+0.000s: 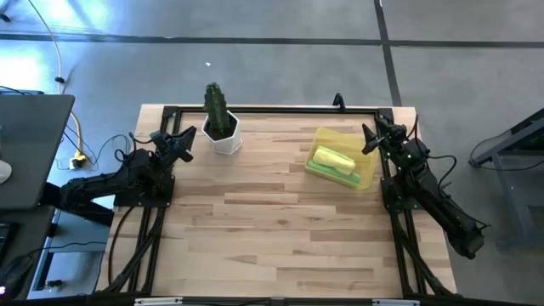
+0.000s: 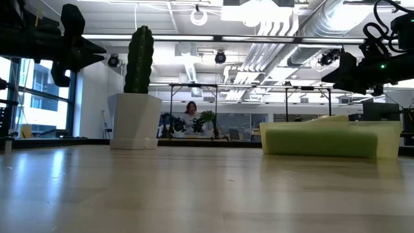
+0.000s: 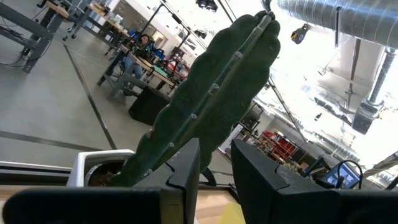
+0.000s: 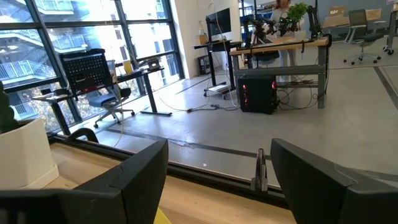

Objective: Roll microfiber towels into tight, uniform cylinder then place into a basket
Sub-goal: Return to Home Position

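The yellow translucent basket (image 1: 367,170) stands at the table's far right. Rolled microfiber towels lie in it side by side, a yellow roll (image 1: 333,157) and a lime green one (image 1: 330,171). In the low view the green roll (image 2: 320,141) shows through the basket's wall (image 2: 390,139). My right gripper (image 1: 371,140) hovers open just beyond the basket's right side, held above the table (image 4: 217,180). My left gripper (image 1: 187,141) hangs at the far left beside the cactus, its fingers a little apart with nothing between them (image 3: 216,177).
A white pot with a green cactus (image 1: 223,127) stands at the far left of the table, close in front of my left gripper (image 3: 205,106). A black frame rail (image 1: 280,110) runs along the far edge. The wooden tabletop (image 1: 280,229) spreads out in the middle and near part.
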